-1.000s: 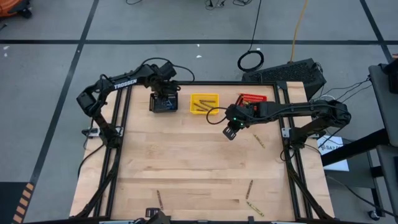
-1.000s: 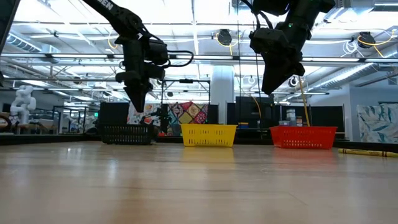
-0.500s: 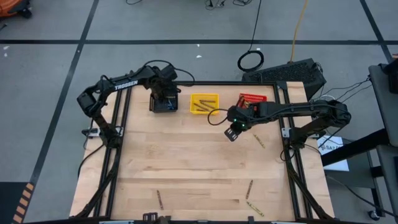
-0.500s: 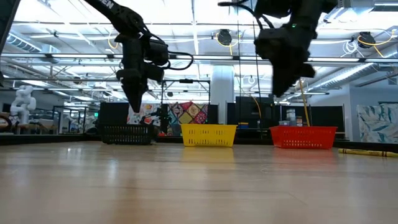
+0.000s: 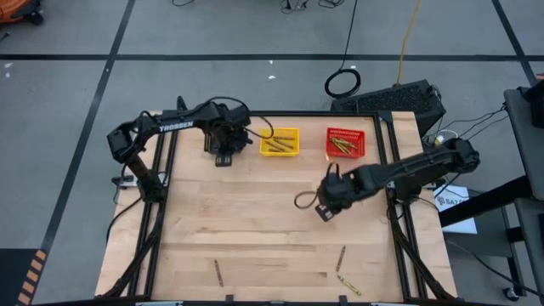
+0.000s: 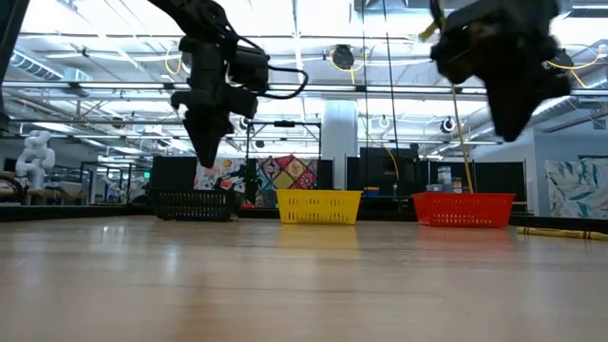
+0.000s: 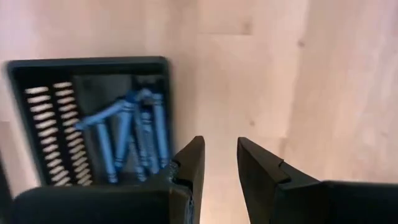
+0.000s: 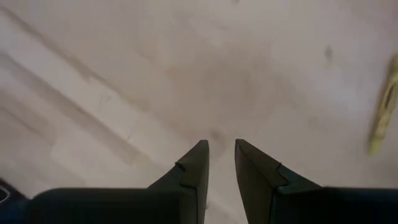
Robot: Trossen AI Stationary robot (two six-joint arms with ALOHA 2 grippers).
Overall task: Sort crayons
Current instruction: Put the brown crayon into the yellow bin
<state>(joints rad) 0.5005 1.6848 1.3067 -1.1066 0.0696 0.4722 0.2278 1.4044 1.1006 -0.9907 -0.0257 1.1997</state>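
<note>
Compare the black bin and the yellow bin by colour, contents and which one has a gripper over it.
The black bin is dark and holds blue crayons; the yellow bin is bright yellow and holds brown crayons. The left gripper hangs by the black bin's edge, while no gripper is over the yellow bin. Both are small slotted bins on the table's far edge.
</note>
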